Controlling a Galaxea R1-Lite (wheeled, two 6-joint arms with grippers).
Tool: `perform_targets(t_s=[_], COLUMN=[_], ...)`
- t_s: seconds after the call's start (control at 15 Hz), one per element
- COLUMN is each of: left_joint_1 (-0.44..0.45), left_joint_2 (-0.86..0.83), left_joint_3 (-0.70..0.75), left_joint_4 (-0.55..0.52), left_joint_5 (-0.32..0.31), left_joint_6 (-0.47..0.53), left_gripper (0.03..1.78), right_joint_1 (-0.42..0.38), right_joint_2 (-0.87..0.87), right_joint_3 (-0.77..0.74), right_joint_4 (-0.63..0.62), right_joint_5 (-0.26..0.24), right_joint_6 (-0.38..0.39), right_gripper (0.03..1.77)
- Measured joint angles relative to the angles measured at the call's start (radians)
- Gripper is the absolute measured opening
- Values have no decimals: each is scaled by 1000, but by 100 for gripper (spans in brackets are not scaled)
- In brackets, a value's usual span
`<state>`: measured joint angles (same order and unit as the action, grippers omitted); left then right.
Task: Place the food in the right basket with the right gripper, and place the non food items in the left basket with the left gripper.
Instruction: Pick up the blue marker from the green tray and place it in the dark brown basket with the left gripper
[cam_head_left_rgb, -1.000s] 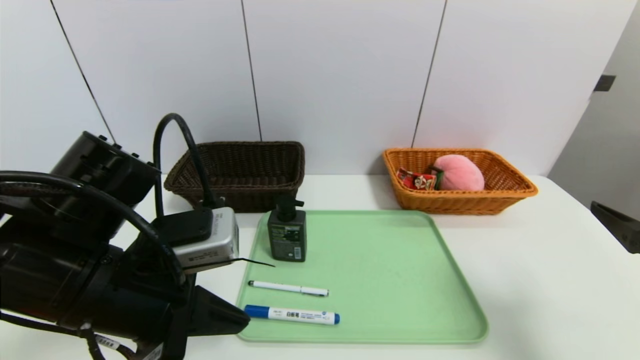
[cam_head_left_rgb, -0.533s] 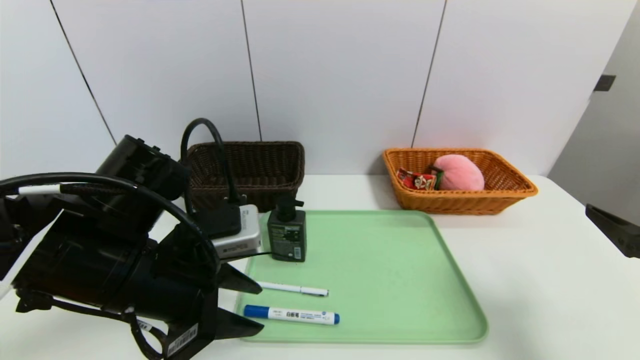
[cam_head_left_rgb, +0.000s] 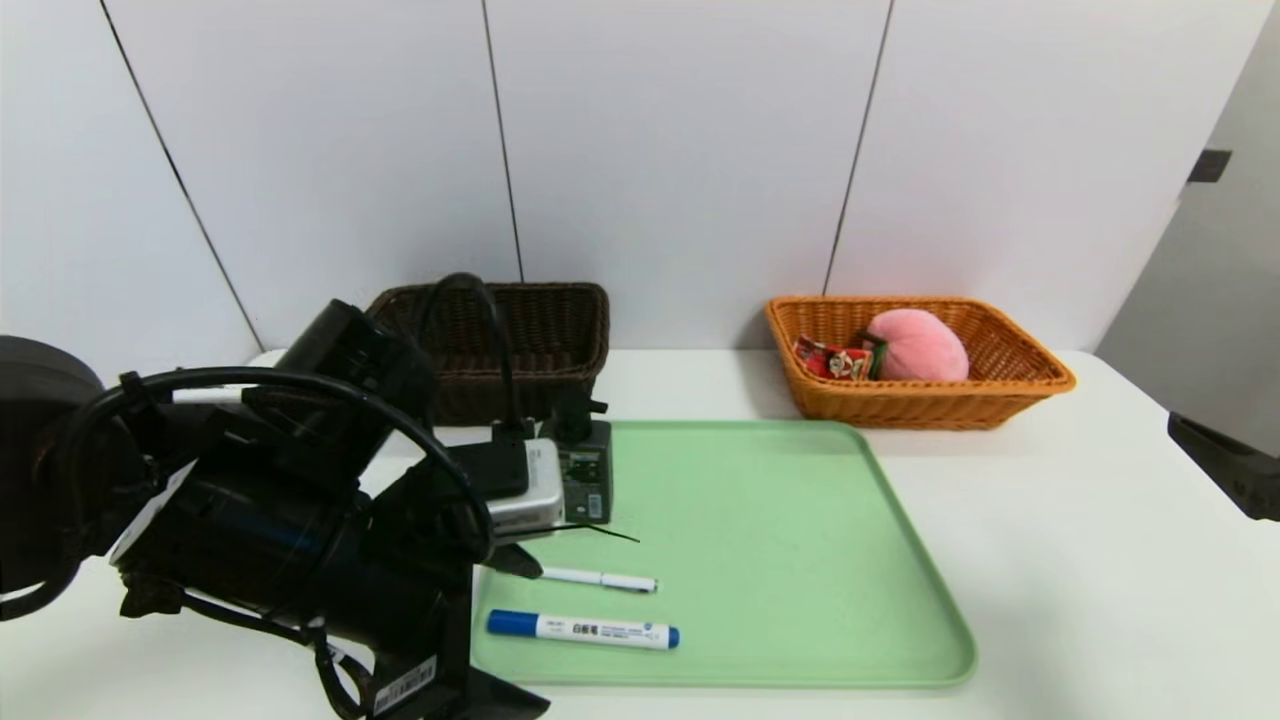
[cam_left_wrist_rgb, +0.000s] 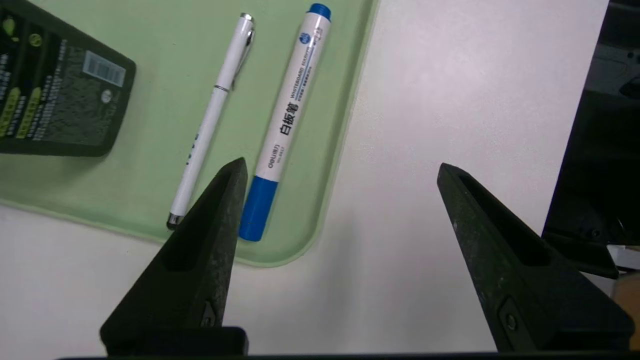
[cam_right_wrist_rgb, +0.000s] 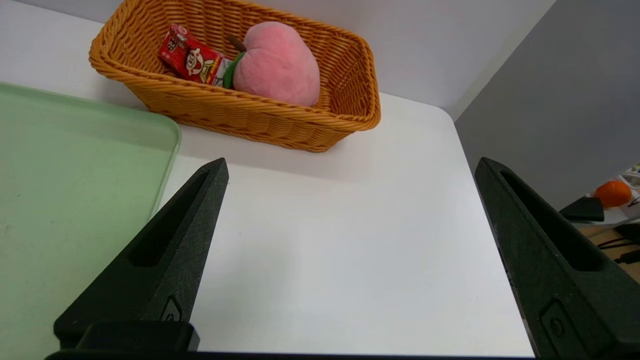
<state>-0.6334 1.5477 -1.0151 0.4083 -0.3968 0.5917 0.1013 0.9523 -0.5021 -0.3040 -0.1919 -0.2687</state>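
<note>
The marker (cam_head_left_rgb: 583, 629) lies flat near the front left corner of the green tray (cam_head_left_rgb: 800, 560), its long axis running across the tray, blue cap toward the left edge. Just behind it the thin pen (cam_head_left_rgb: 598, 578) lies almost parallel, silver tip toward that same edge. The pump bottle (cam_head_left_rgb: 588, 468) stands upright farther back on the tray, partly hidden by the left arm. The left pincer (cam_left_wrist_rgb: 340, 170) hovers over the tray's front left corner, released and spread wide, one finger (cam_left_wrist_rgb: 220, 200) above the pen's tip and the marker's cap. The brown basket (cam_head_left_rgb: 540, 335) sits behind the tray. In the orange basket (cam_head_left_rgb: 1010, 385) lie the peach (cam_head_left_rgb: 920, 345) and snack packet (cam_head_left_rgb: 835, 360). The right pincer (cam_right_wrist_rgb: 350, 165) hangs released over the worktop (cam_head_left_rgb: 1080, 560).
</note>
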Motion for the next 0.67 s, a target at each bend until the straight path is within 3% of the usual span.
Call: perform_targets(t_s=[0.2,0.67], left_joint_1=[-4,-6], left_joint_2=[42,132], left_joint_3=[-17,-49], left_joint_4=[35,36], left_joint_5=[0,13], left_joint_6=[63,88], left_gripper=[147,161], right_joint_1=[0,0], right_joint_2=[-8,-25], right_joint_3=[0,-6], right_joint_4=[0,-2], right_joint_5=[0,27], right_joint_6=[15,26], right_gripper=[170,170])
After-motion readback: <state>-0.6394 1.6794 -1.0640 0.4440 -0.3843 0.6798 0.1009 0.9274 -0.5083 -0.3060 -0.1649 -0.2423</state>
